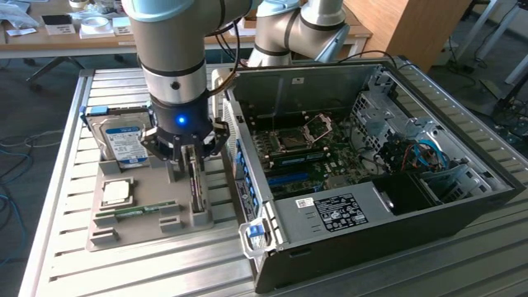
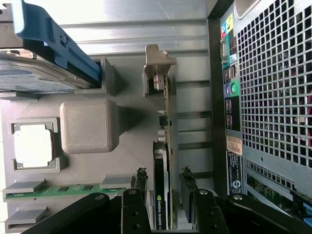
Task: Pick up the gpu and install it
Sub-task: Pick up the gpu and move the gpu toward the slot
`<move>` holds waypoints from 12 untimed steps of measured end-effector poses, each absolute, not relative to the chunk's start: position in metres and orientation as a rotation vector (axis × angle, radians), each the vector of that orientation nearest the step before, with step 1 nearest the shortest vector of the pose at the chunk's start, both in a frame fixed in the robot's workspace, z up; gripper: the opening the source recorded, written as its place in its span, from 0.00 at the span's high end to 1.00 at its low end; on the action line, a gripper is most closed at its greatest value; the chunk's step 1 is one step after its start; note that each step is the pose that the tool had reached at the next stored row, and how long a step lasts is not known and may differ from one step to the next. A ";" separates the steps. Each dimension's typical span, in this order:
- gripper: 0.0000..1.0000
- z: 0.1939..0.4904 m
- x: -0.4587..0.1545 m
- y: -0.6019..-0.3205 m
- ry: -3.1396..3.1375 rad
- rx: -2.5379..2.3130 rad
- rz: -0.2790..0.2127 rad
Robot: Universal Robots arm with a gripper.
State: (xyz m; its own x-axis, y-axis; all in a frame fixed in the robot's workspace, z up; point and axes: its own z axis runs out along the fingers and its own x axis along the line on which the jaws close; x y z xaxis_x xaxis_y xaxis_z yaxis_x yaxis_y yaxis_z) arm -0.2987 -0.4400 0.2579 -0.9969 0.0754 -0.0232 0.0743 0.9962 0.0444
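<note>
The gpu [image 2: 162,204] is a thin dark card with a metal end bracket. It stands on edge in a slot of the grey holder tray [image 1: 123,232], next to the computer case. In the exterior view the gpu [image 1: 197,189] runs toward the table's front, directly under the arm. My gripper [image 2: 164,176] is open and straddles the card, one black finger on each side with a small gap to the board. From outside, the gripper [image 1: 191,168] hangs low over the card's far half. The card rests in its slot.
The open computer case [image 1: 371,154] lies at the exterior view's right, motherboard [image 1: 305,154] exposed. The tray also holds a hard drive [image 1: 123,139] with a blue-white label, a processor [image 1: 115,192] and a green memory stick [image 1: 144,209]. The slatted metal table [image 1: 148,272] extends around them.
</note>
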 end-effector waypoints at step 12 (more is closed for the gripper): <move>0.58 0.239 -0.299 -0.440 3.114 0.117 0.067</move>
State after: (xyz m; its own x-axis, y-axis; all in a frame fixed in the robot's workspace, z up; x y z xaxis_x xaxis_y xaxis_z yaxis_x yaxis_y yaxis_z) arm -0.2987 -0.4401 0.2393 -0.9969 0.0753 -0.0230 0.0742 0.9963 0.0441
